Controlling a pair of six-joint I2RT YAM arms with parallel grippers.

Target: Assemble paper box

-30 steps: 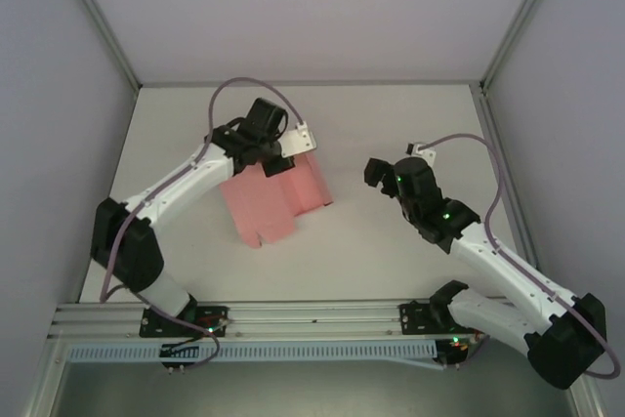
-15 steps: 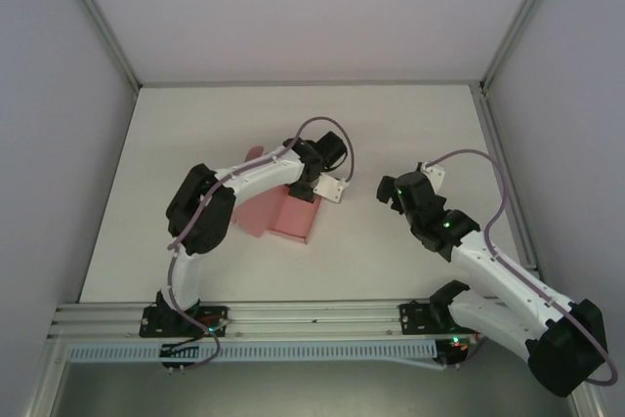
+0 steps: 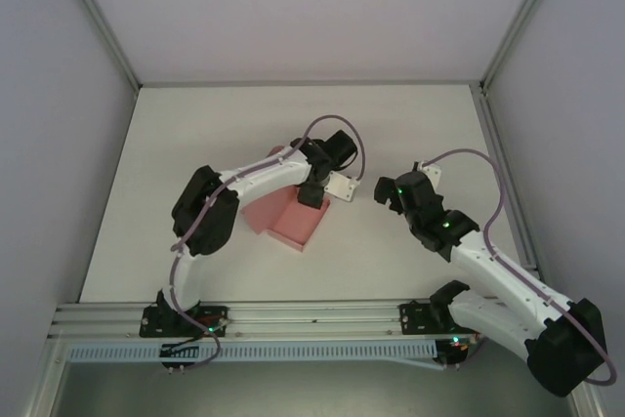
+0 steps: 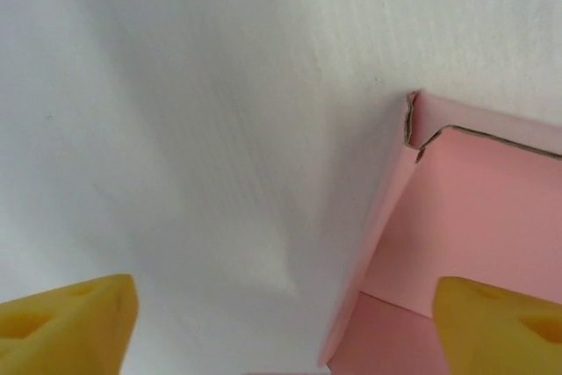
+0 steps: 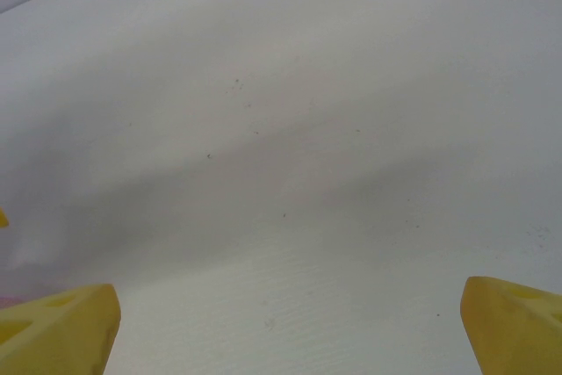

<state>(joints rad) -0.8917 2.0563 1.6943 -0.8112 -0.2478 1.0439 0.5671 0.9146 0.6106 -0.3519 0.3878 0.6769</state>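
Pink thin-card paper box lies partly folded on the white desk, left claw spread astride its raised wall, right claw spread nearby; next, likely, pinch and crease that wall.

Bright even light, soft shadows, blurred wrist close-ups
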